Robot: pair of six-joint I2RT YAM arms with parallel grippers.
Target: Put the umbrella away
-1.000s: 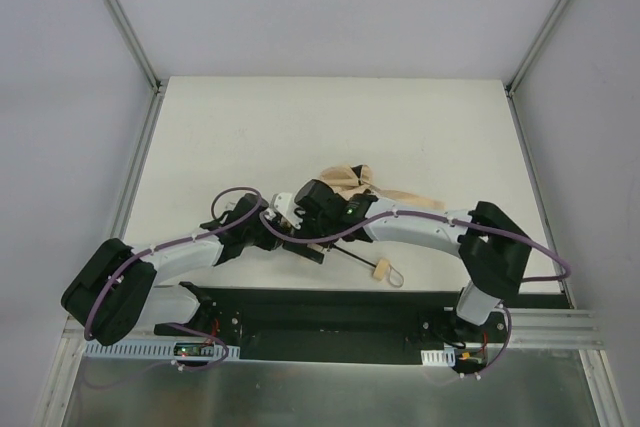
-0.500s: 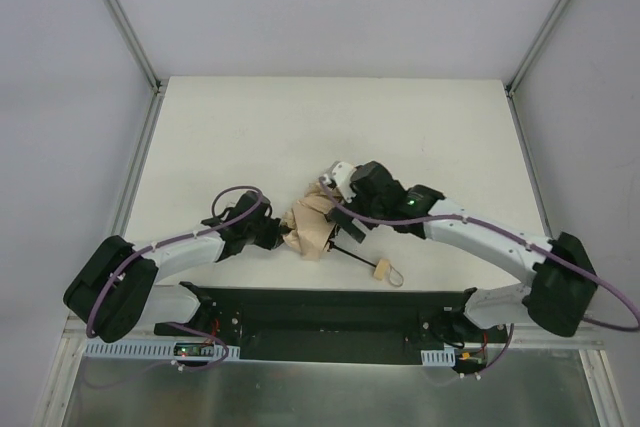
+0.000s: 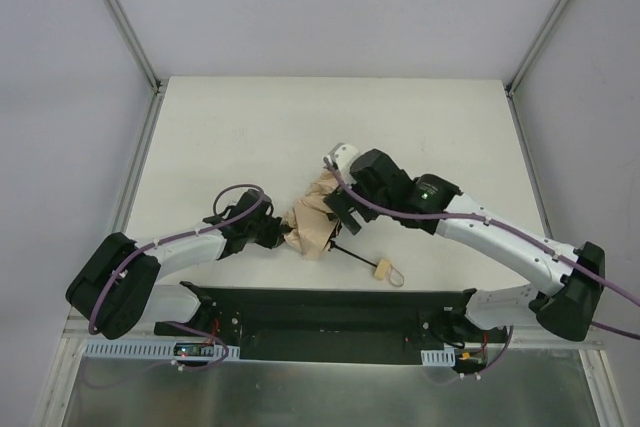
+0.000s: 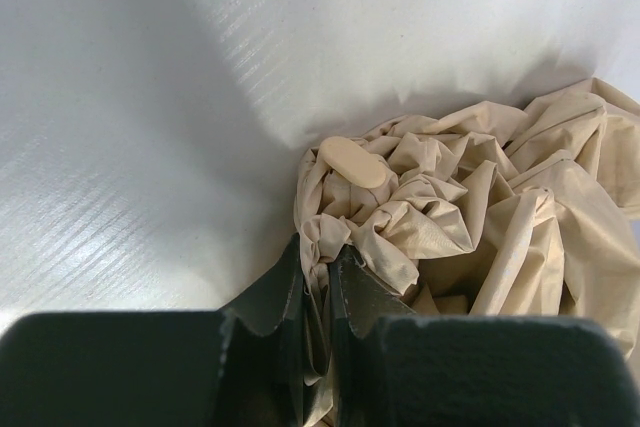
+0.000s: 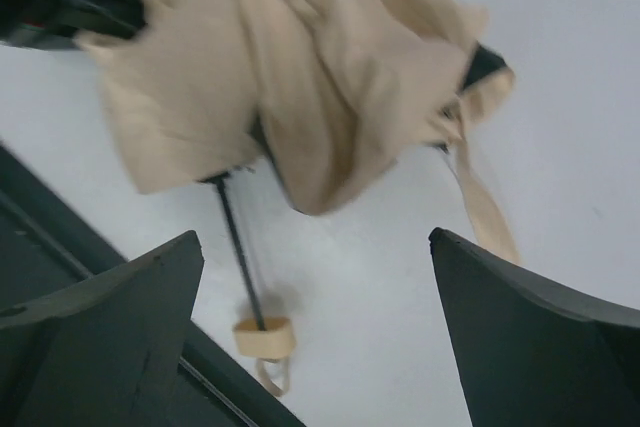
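Bright, even light; glare streaks the bench (image 4: 120, 97) on left wrist, umbrella (image 5: 300, 97) motion-blurred on right wrist.

Lab robot cell, white table (image 3: 250, 127), aluminium frame (image 3: 120, 17), plain walls (image 3: 330, 7)

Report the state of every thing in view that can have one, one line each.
umbrella: canopy collapsed and crumpled in a heap, not rolled up.
shaft: drawn out, not pushed in.
handle: lying clear of the canopy, ungripped.
strap: loose, unfastened.
left pincer: shut on the umbrella's fabric.
right pincer: open, above the umbrella, holding nothing.
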